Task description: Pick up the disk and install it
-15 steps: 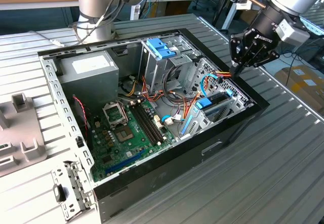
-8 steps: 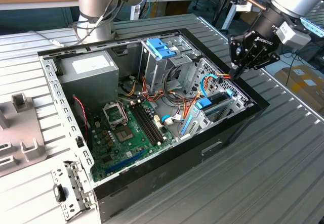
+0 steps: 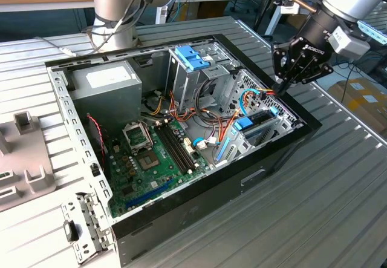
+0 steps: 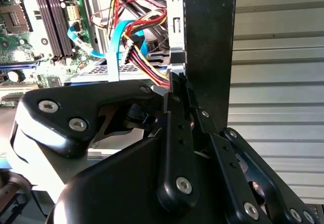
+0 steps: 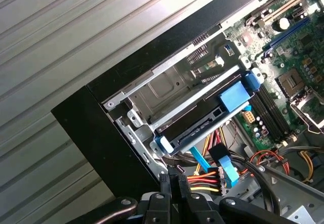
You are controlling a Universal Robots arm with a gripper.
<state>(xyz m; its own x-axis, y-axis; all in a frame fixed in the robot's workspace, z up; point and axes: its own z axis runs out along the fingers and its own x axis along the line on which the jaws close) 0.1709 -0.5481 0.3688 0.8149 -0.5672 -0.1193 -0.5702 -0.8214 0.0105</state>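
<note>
The disk (image 5: pixel 200 127) lies in the metal bay at the corner of the open computer case (image 3: pixel 181 213). Its light-blue frame is around it, and the blue tab (image 5: pixel 237 95) points toward the green board. I cannot tell from here if it is pushed all the way home or just lying there, so the work could be at the picking-up step or right at its end.

The gripper (image 3: pixel 281 89) hangs over that same corner, near the black wall of the case and right at the red, yellow and blue cables (image 5: pixel 215 176). In both wrist views its two fingers look nearly closed, with the red and yellow cables between them. It touches no disk. Any grab on the frame would need those fingers spread apart first, and the cables kept out of the way.
</note>
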